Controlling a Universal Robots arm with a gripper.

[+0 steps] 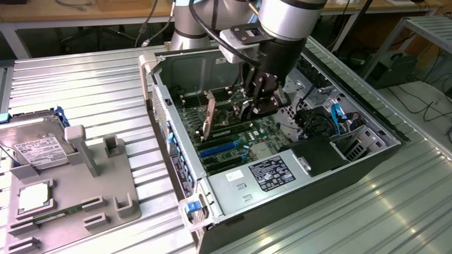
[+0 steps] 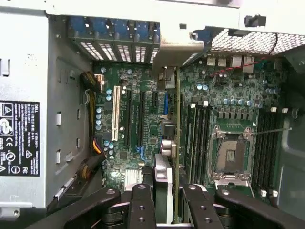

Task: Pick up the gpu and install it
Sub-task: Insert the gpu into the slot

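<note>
Between the fingers point(image 2: 143, 205) of the gripper point(image 1: 255, 108) point(image 2: 167, 191) stands the graphics card point(image 1: 209, 114) point(image 2: 177, 119), upright on its long edge. The fingers are drawn in to a narrow gap and press on the card from both faces near one end. From there the card runs away from the gripper toward the rear wall of the computer case point(image 1: 164, 108), where its metal end plate sits just beside a row of blue latches point(image 2: 114, 28).

Directly below the gripper lies the motherboard point(image 1: 233, 143) point(image 2: 143, 81). The card's lower edge is still above the long expansion slots. A white slot point(image 2: 116, 114) lies a few slots away on one side of the card. On the other side, close to the fingers, are the memory slots point(image 2: 200, 138) and the processor socket point(image 2: 231, 152).

Farther from the gripper, toward the rear of the case, sits the power supply point(image 1: 272, 174) with its black label.

Well away from the gripper, outside the case toward the exterior view's left, a hard drive point(image 1: 39, 145) rests on a grey holder point(image 1: 106, 180) on the ribbed metal table point(image 1: 92, 84).
</note>
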